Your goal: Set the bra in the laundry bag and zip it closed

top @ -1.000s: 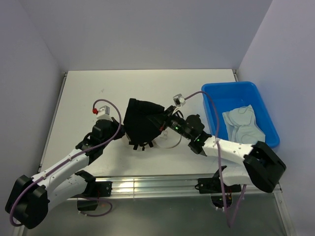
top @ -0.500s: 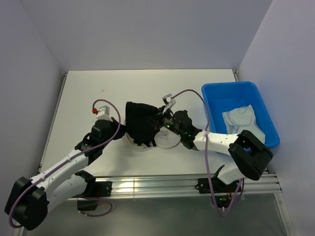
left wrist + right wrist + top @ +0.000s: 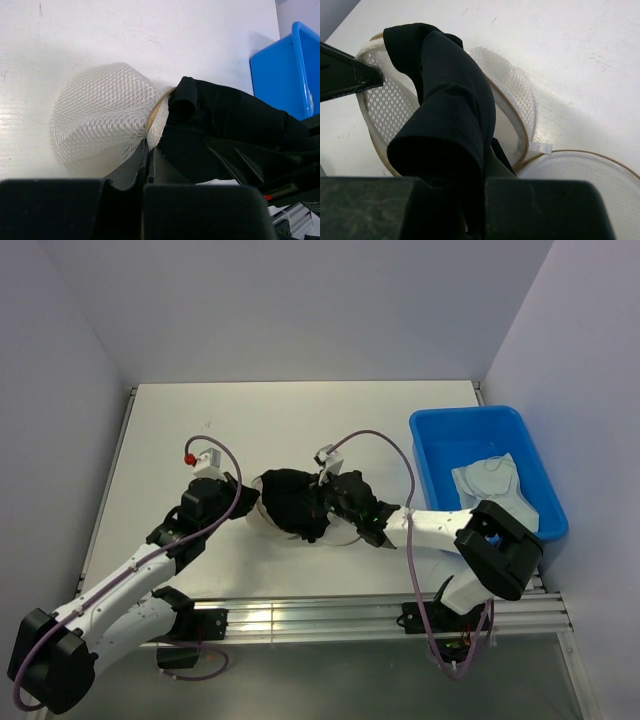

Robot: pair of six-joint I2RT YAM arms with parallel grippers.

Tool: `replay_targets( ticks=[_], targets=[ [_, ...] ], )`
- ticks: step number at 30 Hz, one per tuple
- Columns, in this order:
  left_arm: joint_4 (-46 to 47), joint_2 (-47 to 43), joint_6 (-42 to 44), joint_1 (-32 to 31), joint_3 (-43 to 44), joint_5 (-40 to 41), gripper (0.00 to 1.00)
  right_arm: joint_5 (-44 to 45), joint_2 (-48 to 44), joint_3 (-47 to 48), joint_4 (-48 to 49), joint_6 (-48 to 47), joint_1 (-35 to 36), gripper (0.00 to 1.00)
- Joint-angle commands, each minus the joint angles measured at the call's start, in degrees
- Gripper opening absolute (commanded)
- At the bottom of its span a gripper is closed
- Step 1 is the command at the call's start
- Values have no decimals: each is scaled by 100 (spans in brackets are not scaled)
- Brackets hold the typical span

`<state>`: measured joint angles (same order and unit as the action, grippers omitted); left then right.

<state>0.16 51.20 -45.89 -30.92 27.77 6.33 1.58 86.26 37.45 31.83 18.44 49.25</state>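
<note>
Mid-table, on its side: laundry bag, mouth propped open by left gripper, fingers clamped on the rim, likely to stop the mesh collapsing. Draped across that mouth, only partly inside: black bra, pinched between the fingers of right gripper for pushing inward. Flat on table beside the mouth: zip lid, unzipped.

We're looking down on a white table, boxed in by pale lilac walls: a back wall, a left wall and a right wall. Soft, even light here. A metal rail runs along the near edge, and a blue bin sits far right.
</note>
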Motion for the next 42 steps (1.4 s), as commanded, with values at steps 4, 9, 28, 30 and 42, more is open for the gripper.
replay_targets(
  ticks=[4, 9, 28, 30, 42],
  targets=[
    [518, 100, 142, 15, 457, -193, 0, -281, -22, 368, -458, -349, 425, 0],
    [915, 311, 220, -125, 668, -589, 0, -483, 251, 526, -670, -218, 497, 0],
    [1548, -461, -728, -1083, -386, -1037, 0, 877, 340, 739, -487, 3067, 506, 0],
    [1478, -532, -842, -1092, -535, -915, 0, 1062, 164, 606, -415, 3517, 506, 0],
    [1380, -541, -1405, -1127, -764, -993, 0, 1994, -392, 693, -1056, 4080, 489, 0]
  ],
)
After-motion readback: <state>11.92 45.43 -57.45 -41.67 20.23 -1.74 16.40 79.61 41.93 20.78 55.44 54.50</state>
